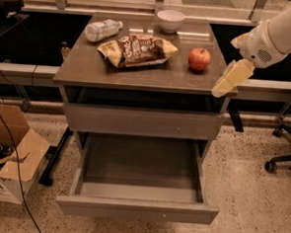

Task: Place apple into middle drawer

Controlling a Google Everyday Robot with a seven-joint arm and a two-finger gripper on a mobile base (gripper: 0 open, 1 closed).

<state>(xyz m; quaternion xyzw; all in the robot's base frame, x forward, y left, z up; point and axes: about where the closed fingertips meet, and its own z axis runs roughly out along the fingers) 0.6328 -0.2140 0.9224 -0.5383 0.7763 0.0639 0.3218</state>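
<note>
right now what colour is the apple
The apple is red, camera view; the gripper hangs right of it.

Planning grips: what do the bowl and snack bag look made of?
Bowl: probably glazed ceramic, smooth white sheen. Snack bag: crinkled glossy plastic film, judging by creases. Claw, right of the tabletop: pale, matte, maybe plastic.

An office-like robot test lab is suggested. A speckled hard floor point(258, 209) is seen beneath a grey drawer bench point(138, 74), and a long counter point(25, 70) is set behind it. The wheeled base of an office chair point(284, 152) is seen at the right. An open cardboard box point(8, 179) of oddments and loose black cables point(6, 130) are seen at the left. The robot's hand point(221, 88) is held at the bench's right front corner.
</note>
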